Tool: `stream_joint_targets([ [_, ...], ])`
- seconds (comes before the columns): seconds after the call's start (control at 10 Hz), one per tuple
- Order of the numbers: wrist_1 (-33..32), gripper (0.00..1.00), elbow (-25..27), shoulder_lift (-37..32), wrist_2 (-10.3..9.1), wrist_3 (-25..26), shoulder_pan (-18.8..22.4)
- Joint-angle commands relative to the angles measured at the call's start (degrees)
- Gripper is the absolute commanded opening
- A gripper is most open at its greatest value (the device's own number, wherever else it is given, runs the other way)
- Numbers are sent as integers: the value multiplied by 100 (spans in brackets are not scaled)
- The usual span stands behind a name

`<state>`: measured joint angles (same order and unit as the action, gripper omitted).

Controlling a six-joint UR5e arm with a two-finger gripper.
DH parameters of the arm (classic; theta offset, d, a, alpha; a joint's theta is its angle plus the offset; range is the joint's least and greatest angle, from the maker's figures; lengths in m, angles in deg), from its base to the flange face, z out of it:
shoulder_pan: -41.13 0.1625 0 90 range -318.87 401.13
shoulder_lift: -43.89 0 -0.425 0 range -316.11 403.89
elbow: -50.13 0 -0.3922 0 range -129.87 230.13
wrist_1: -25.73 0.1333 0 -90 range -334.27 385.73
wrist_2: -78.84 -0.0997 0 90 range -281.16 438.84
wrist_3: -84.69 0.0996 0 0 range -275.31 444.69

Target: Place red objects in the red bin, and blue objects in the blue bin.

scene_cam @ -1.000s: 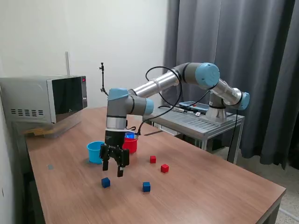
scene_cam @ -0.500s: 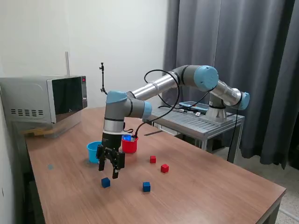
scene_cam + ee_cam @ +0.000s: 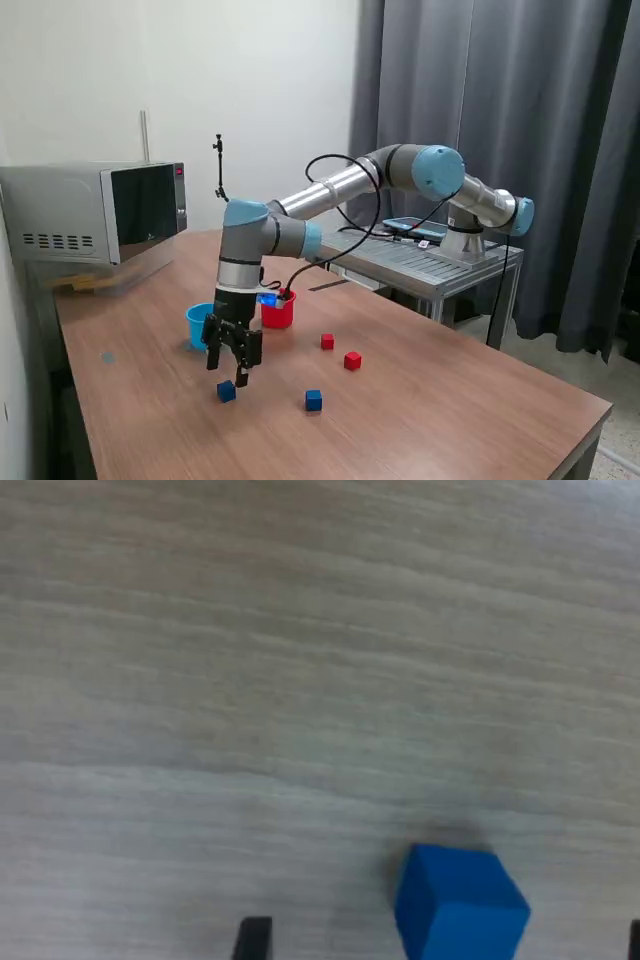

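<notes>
Two dark blue cubes lie on the wooden table: one (image 3: pixel 227 391) directly under my gripper (image 3: pixel 227 372), the other (image 3: pixel 314 400) further toward the exterior view's right. Two red cubes (image 3: pixel 327 342) (image 3: pixel 352 361) sit beyond them. The light blue cup (image 3: pixel 199 325) and the red cup (image 3: pixel 277 310) stand behind the gripper. My gripper hangs just above the nearer blue cube, open and holding nothing. In the wrist view that blue cube (image 3: pixel 459 904) shows between the two fingertips (image 3: pixel 253 939), with bare wood around it.
A microwave (image 3: pixel 95 215) stands at the table's back on the exterior view's left. A metal stand (image 3: pixel 430 262) carrying the arm's base is behind the table on the exterior view's right. Dark curtains hang behind.
The gripper has shifted toward the exterior view's left, from between the cups and cubes to a spot right over the nearer blue cube. The cubes and cups have not moved.
</notes>
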<state>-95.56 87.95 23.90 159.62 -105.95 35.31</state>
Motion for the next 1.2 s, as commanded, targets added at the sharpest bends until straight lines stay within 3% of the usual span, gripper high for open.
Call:
stream_joint_targets([
  [0.0, 0, 100, -46, 91, 0, 0, -7],
  [1.1, 0, 100, -99, 100, -27, 0, 72],
])
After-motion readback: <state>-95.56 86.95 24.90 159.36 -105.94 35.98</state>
